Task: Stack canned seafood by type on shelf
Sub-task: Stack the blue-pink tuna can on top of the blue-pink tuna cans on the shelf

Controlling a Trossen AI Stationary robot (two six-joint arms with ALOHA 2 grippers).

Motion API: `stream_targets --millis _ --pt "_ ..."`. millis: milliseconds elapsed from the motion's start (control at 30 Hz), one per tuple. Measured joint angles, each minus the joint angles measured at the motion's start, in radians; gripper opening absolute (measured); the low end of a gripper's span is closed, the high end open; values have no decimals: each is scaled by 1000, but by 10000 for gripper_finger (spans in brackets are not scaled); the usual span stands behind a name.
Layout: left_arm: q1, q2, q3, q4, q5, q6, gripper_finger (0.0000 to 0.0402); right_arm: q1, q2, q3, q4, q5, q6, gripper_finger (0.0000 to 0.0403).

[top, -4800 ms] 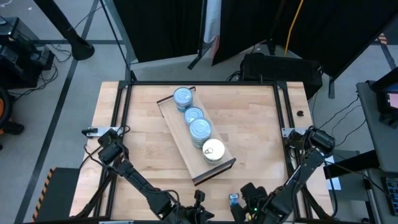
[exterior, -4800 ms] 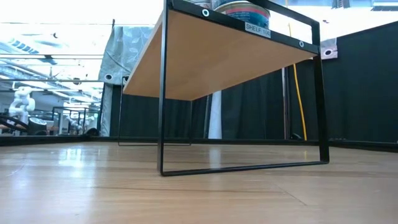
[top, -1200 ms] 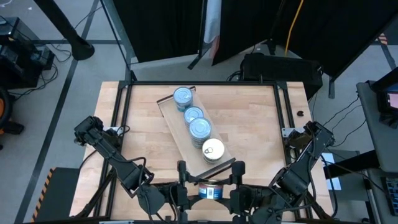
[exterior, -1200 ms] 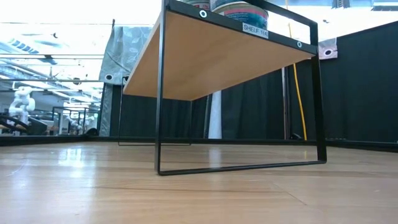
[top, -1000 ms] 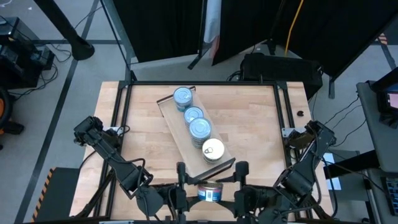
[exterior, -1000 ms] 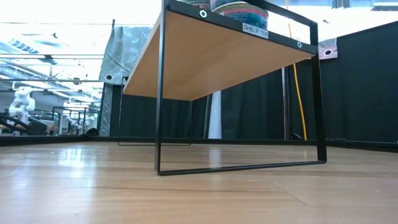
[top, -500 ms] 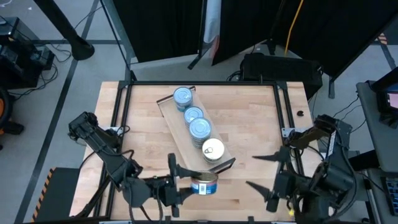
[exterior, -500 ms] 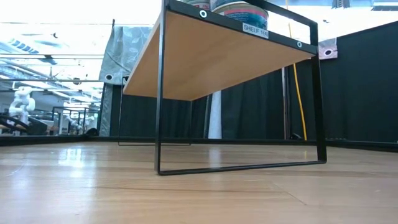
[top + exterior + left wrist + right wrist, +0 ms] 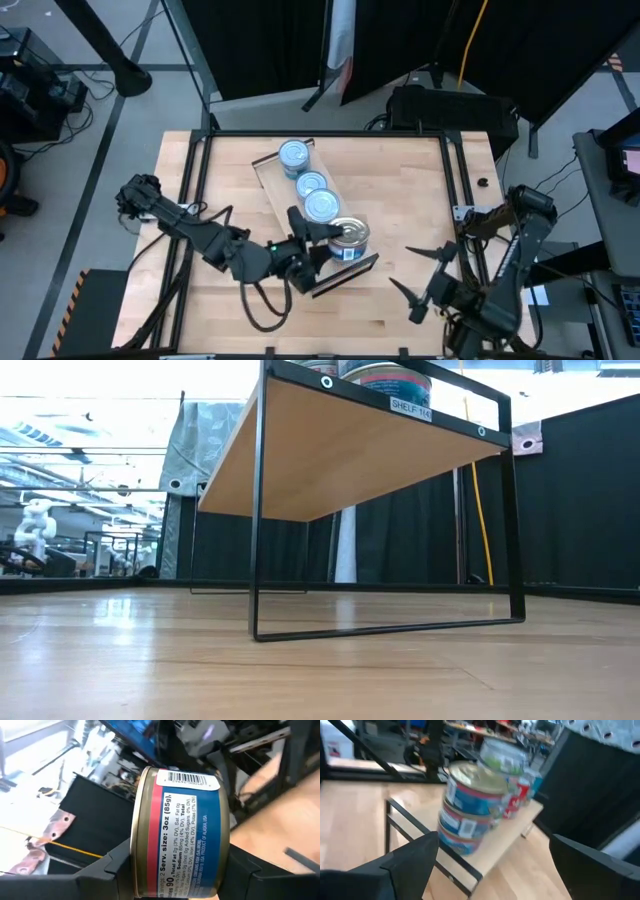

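The shelf [image 9: 278, 195] lies slantwise on the table, from far left to near right; in the low view its underside [image 9: 350, 450] shows, raised on a black frame. Three tins with light-blue tops [image 9: 311, 185] stand in a row on it. My left gripper [image 9: 335, 238] is shut on a blue-and-red labelled tin [image 9: 348, 235] with a silvery top. It holds the tin over the shelf's near end, above a stack of tins [image 9: 460, 830]. My right gripper [image 9: 402, 268] stands open near the table's right edge, touching nothing. My left gripper pinches the tin between its two fingers [image 9: 107, 867], one on each flat end [image 9: 141, 870], so the label wall faces the wrist camera. The fingers come level from the table's near left. The tin is lifted clear and tilted, its silvery top partly upward.
Bare wooden tabletop [image 9: 410, 190] lies to the right of the shelf and at its far left. Black frame rails [image 9: 195, 190] run along the table's sides. A loose cable [image 9: 262, 312] hangs from my left arm near the front edge.
My left gripper has carried the tin up from the table's near edge toward the far edge, to above the shelf's near end. It rolled on the way, so the tin's silvery top now shows. My right gripper has drawn away from the tin toward the right edge.
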Motion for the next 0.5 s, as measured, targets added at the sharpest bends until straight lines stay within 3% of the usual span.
stream_targets --millis 100,267,500 --pt "6 15 1 -87 18 -40 198 -13 -18 -43 -1 -49 45 360" --pt "9 35 -2 -150 -47 -35 198 -16 -40 -52 2 -53 67 333" --pt "39 32 -5 -184 -1 -76 198 -16 -44 -52 10 -45 35 314"
